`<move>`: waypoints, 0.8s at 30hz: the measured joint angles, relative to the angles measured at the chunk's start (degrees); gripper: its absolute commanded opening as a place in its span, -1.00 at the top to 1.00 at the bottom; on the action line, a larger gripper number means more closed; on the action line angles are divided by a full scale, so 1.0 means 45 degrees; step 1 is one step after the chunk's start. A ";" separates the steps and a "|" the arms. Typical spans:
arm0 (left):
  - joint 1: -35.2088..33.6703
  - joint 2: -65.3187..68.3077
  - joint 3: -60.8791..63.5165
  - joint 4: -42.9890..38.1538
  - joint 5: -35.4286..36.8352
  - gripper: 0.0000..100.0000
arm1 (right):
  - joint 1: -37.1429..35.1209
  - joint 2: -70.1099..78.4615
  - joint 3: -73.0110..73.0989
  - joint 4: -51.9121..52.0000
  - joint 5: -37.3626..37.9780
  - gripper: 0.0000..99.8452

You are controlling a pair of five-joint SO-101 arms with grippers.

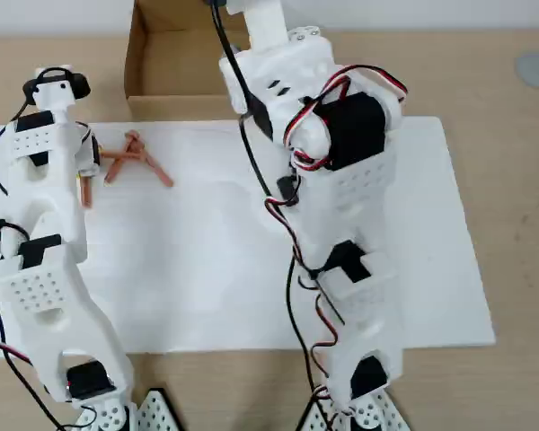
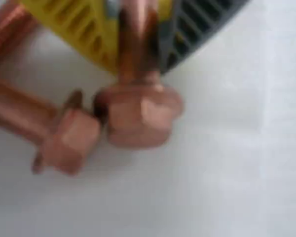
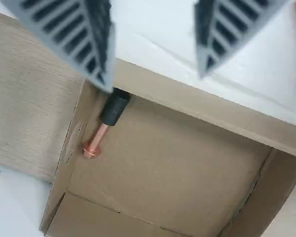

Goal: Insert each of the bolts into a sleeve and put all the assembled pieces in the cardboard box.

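My left gripper [image 2: 138, 64] is shut on the shank of a copper bolt [image 2: 140, 116], whose flanged head hangs just over the white mat. A second bolt [image 2: 56, 136] lies touching that head, and a third bolt [image 2: 5, 32] lies farther off. From above, the left gripper [image 1: 88, 175] sits beside a small heap of bolts [image 1: 135, 157] at the mat's far left. My right gripper [image 3: 155, 74] is open and holds nothing, above the cardboard box [image 3: 153, 163]. Inside the box lies an assembled piece [image 3: 103, 128], a bolt in a black sleeve, against one wall.
The cardboard box [image 1: 162, 72] stands past the far edge of the white mat [image 1: 207, 269], and the right arm [image 1: 323, 135] stretches over the mat towards it. A grey disc [image 1: 534, 67] lies on the wooden table at the far right.
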 measured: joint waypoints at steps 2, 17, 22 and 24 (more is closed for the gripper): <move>0.0000 0.0020 -0.0078 0.0098 0.0000 0.98 | 0.0000 0.0000 0.0000 0.0000 0.0000 0.71; -0.0039 -0.5431 0.0469 0.2755 0.0332 0.98 | 0.0000 0.0000 0.0000 0.0000 -0.0059 0.71; -0.0039 -0.9416 0.3458 0.2442 0.0274 0.98 | 0.0000 -0.0137 0.1231 0.0000 -0.0723 0.71; -0.0039 -1.0979 0.4923 0.2071 -0.0039 0.98 | 0.0000 -0.0254 0.2227 0.0000 -0.1114 0.71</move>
